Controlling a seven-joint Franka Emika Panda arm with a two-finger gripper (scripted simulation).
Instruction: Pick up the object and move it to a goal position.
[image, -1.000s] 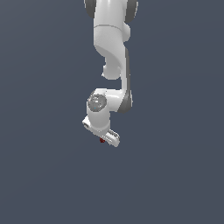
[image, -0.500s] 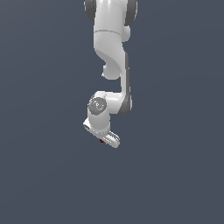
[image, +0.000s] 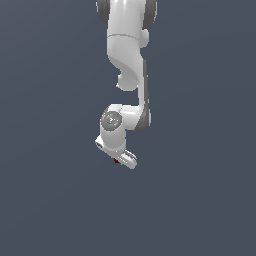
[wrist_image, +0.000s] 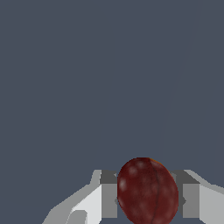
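Since a second ago, little has moved: the arm (image: 127, 75) hangs in nearly the same pose, the wrist only slightly shifted. One pincer (image: 124, 159) is in view, closed on the one object (wrist_image: 148, 190), a dark red roundish lump. In the wrist view it sits between two grey fingers (wrist_image: 109, 194), touching both. In the exterior view only a red speck shows under the pincer.

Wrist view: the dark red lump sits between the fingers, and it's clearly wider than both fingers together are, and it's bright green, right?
Not green. In the wrist view the lump is dark red, sitting between the fingers. The rest stands.
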